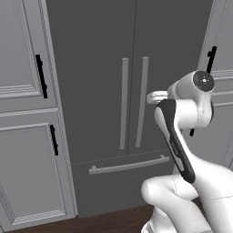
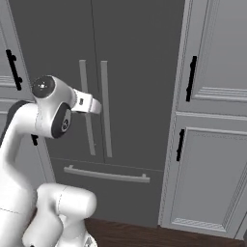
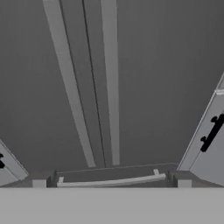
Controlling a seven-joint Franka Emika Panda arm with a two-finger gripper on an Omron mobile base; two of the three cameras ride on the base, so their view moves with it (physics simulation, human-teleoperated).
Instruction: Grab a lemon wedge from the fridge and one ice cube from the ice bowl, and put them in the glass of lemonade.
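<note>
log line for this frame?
phase: approach | fridge: doors shut | claw: open, empty, facing door handles | lemon wedge: unseen

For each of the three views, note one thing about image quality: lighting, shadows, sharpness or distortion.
Left base view: even, flat light on the shut fridge, with no glare and soft, slightly blurred edges. Right base view: same dull light, and the black cabinet handles look jagged. Hand view: the fridge's silver handles splay apart toward the top, a strong perspective effect, and the picture is soft throughout.
</note>
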